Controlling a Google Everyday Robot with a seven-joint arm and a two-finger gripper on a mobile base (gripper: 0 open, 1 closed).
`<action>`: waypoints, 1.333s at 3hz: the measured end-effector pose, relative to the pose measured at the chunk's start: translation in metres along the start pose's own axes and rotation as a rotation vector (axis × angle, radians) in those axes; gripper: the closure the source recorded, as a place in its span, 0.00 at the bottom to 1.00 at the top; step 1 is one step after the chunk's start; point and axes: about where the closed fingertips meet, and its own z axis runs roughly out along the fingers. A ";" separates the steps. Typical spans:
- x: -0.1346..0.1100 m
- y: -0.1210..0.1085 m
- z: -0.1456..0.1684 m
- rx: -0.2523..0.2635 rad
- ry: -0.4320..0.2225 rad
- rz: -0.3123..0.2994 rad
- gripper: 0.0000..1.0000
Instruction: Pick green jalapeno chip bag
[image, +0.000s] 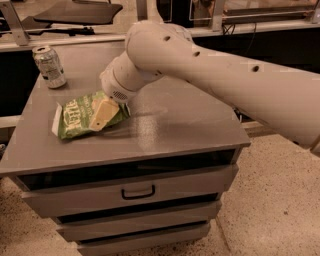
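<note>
Closest to the viewer, at bottom right: speckled beige floor (280, 210). Just left of it, the front of a grey cabinet (200, 182), with three stacked drawers and a dark loop handle (138, 192) on the top drawer. Dark gaps above each drawer front.

Next, the cabinet's flat grey top (195, 127), faintly shiny. On the front-left part of that top, lying flat: the green jalapeno chip bag (72, 120), crinkly, with large white lettering and a white sealed end pointing left. Long side running roughly left to right, right end angled slightly away from the viewer.

Over the right half of the bag: the gripper (102, 114), seen as a pale tan wedge pointing down and to the left, overlapping the green wrapper. Touching the bag or hovering just above it: impossible to tell. Open or closed: likewise impossible to tell from this angle. Bag not lifted, resting on the top.

Directly behind the gripper, a round white wrist (117, 85) with a patch of fine dots. From there, a thick white arm (230, 82) sweeping up and across to the right edge, dotted with small dark holes, covering much of the far side of the top.

Farther back, at the far-left corner of the top: a silver-green soda can (49, 66), upright, well apart from the bag. Beyond the cabinet, a pale ledge (65, 42) and dim, dark shapes, too murky to name.
</note>
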 end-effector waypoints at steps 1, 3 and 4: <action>0.006 0.003 0.008 -0.008 0.001 0.011 0.42; -0.004 -0.007 -0.028 0.022 -0.063 0.019 0.96; -0.020 -0.019 -0.075 0.045 -0.152 0.021 1.00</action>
